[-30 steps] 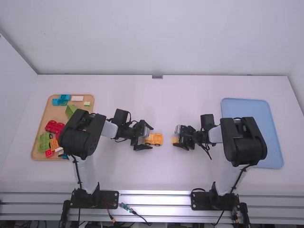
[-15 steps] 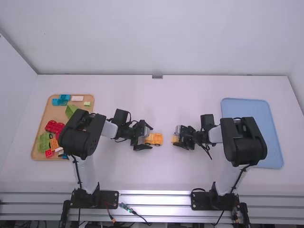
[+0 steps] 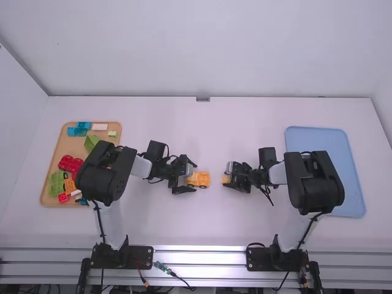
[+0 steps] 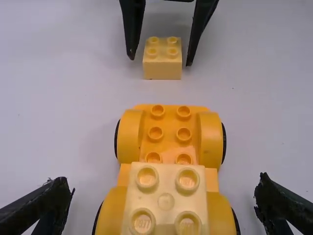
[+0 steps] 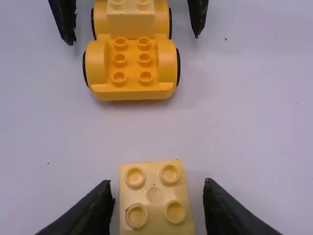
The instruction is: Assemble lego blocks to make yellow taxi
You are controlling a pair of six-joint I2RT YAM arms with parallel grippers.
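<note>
Almost nothing changes, so our taxi still awaits its loose yellow block [image 5: 154, 196]. Mid-desk [image 3: 208, 226], between far and near edges, our left gripper [image 4: 164, 182] stands apart around the wheeled base [image 4: 169, 132], our right gripper [image 5: 159, 185] apart around that block.

A wooden tray [image 3: 60, 150] lies on the left of the white tabletop [image 3: 202, 226] – red blocks [image 3: 70, 164], green blocks [image 3: 56, 184] and blue blocks [image 3: 81, 127] in it. A blue tray [image 3: 315, 139] lies on the right – a pale wall [image 3: 202, 49] rises beyond the tabletop.
</note>
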